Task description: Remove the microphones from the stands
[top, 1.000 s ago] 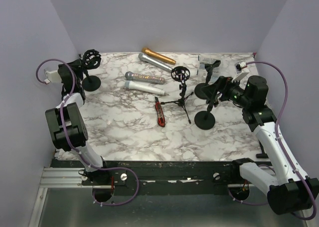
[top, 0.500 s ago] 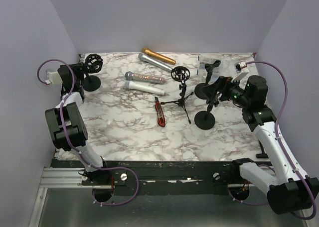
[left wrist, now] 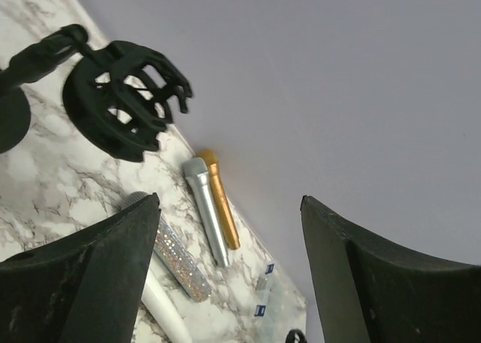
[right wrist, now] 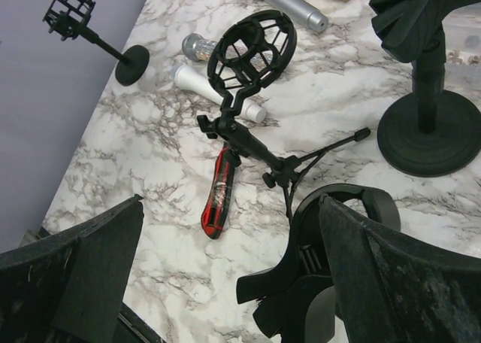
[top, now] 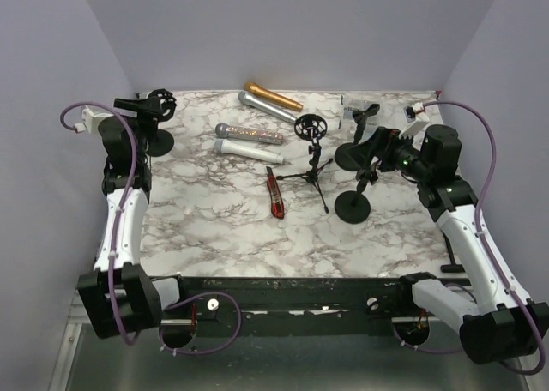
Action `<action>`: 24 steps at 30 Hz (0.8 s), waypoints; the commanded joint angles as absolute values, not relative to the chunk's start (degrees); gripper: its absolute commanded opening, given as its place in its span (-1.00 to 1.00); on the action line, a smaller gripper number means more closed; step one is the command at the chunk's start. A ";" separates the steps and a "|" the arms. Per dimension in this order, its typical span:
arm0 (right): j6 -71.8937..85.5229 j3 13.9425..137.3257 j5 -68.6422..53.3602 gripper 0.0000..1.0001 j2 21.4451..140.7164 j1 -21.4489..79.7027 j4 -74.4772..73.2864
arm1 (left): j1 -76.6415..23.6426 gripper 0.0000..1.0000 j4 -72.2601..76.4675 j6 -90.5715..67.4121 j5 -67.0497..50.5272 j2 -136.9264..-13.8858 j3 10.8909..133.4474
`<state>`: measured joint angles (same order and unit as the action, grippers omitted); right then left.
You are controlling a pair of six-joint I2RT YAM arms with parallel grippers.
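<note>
Far as I can tell, the removing part is already done. All four mics lie flat on the table [top: 214, 219]: gold mic [top: 273, 96] and silver mic [top: 268, 107] side by side at the back, glitter mic [top: 249, 134] and white mic [top: 249, 150] just in front of them. No stand I can see has one in it, and I can't say which one is the task's mic. The tripod stand [top: 310, 164] in the middle has a bare cage, and so does the left stand [top: 158, 141]. What's left is probably just backing the arms off, if anything. The left gripper [top: 150, 108] is up by the left stand's cage with fingers spread wide and nothing in them. The right gripper [top: 371, 147] is released too, hanging over the near stand [top: 352, 206]. From the top, the right arm hides that stand's clip. The right wrist view shows the clip [right wrist: 331, 283] low between the fingers, looking empty and not pinched, and you can see the glitter mic straight through the tripod's cage [right wrist: 252, 46]. It also gives a better look at the knife [right wrist: 216, 192]. The left wrist view shows the left stand's hollow cage [left wrist: 124, 95] up close, which is tiny from above.
</note>
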<state>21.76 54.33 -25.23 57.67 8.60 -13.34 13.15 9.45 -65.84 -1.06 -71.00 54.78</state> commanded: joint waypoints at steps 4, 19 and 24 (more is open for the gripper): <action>23.22 62.45 -18.10 1.00 57.24 8.85 -24.64 | 5.36 0.55 0.14 -49.04 -3.60 -57.55 56.55; 30.06 77.68 -5.48 1.00 48.62 8.87 -31.11 | -10.77 0.61 8.89 -25.66 -17.62 -35.19 52.28; 30.73 74.30 -4.94 1.00 40.86 8.83 -24.84 | -11.71 0.62 13.37 -24.78 -20.88 -29.69 49.55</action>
<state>29.78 76.31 -7.90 46.11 8.69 -27.64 -11.11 8.86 -27.99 -15.38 -32.62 52.10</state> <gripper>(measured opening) 0.998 0.804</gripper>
